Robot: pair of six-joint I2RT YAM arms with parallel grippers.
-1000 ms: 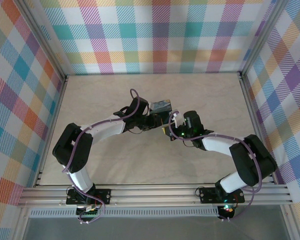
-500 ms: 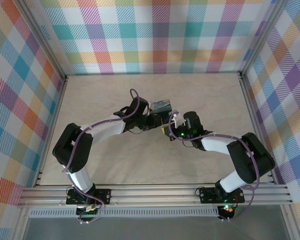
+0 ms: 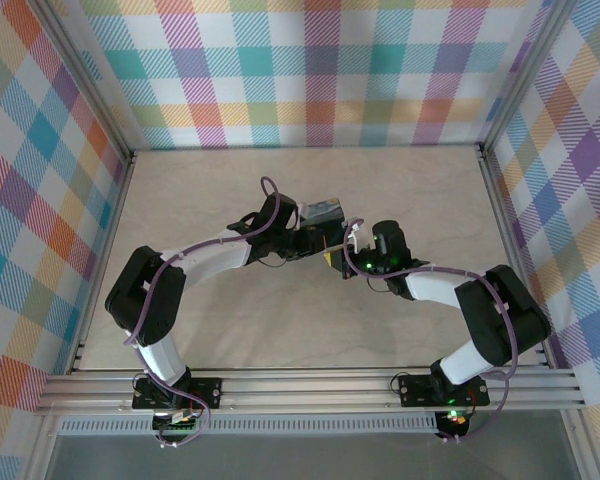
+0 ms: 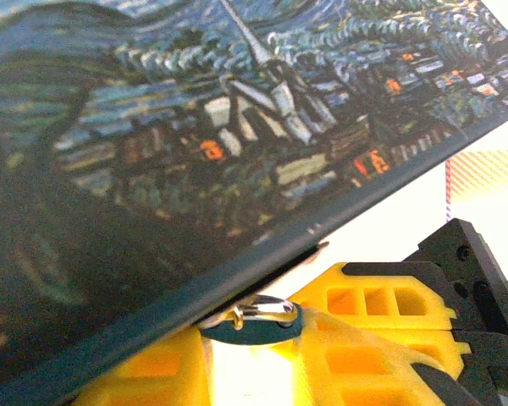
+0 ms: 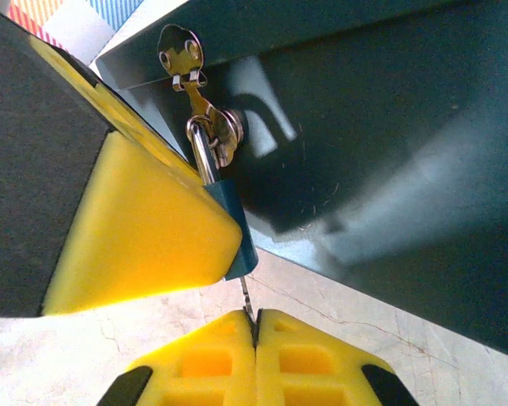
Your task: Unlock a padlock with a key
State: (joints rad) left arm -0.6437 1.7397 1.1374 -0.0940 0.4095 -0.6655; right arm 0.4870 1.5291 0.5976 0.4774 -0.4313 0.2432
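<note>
Beige table [image 3: 230,320], plaid-walled. Item: padlock [image 5: 234,211], hung on hasp [image 5: 179,51] of painted box [image 4: 195,127], table centre. Left jaws: clamped on padlock body. Right jaws: pinched together on key [image 5: 245,296], at padlock's 6 o'clock.

Dark-blue box [image 3: 323,212] printed with a starry-night painting, located mid-table. Brass-coloured hasp [image 5: 179,55] riveted at its edge. Table [image 3: 420,185] beige, marble-patterned; plaid walls [image 3: 310,70] stand left, far and right.
</note>
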